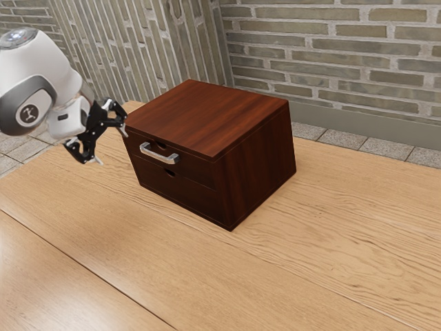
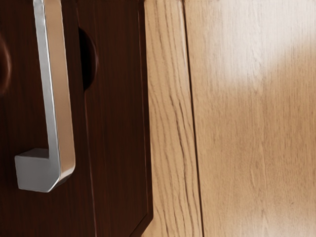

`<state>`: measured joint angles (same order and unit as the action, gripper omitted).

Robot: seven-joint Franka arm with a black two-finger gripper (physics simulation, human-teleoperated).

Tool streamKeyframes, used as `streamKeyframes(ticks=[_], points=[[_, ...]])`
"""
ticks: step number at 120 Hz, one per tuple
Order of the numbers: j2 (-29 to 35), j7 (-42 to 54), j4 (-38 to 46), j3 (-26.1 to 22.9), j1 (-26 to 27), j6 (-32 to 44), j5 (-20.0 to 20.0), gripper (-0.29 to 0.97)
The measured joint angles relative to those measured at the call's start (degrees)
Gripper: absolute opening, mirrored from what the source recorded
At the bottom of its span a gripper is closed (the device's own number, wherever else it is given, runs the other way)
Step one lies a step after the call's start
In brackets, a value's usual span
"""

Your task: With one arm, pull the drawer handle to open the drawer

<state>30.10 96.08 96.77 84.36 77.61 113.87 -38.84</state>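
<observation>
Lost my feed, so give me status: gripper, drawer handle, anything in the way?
Gripper open, short of the handle, not touching. Drawer looks shut. Nothing between gripper and handle.

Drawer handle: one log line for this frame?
phase: pre-grasp | fingers: open, short of handle, no contact | drawer: looks shut | cabinet: on table
</observation>
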Motion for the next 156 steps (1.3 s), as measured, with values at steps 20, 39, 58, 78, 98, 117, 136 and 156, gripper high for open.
streamKeyframes(ticks=[20, 39, 58, 78, 98, 117, 136, 156], points=[[-0.2, 0.8, 0.7, -0.5, -0.2, 0.6, 0.1, 0.5], [0.1, 1.8, -0.2, -0.3, -0.1, 1.1, -0.3, 0.45], [0.5, 2.8, 0.1, 0.1, 1.4, 3.0, -0.1, 0.43], [0.6, 3.5, 2.1, 0.2, 1.9, 4.5, 0.4, 0.42], [1.0, 4.0, 2.7, 1.5, 2.9, 6.0, 0.4, 0.42], [1.1, 4.4, 3.0, 1.9, 4.9, 7.0, 0.5, 0.42], [0.8, 4.6, 4.2, 2.0, 5.4, 7.5, 0.6, 0.42], [0.8, 4.5, 4.4, 2.0, 6.6, 7.6, 0.6, 0.45]])
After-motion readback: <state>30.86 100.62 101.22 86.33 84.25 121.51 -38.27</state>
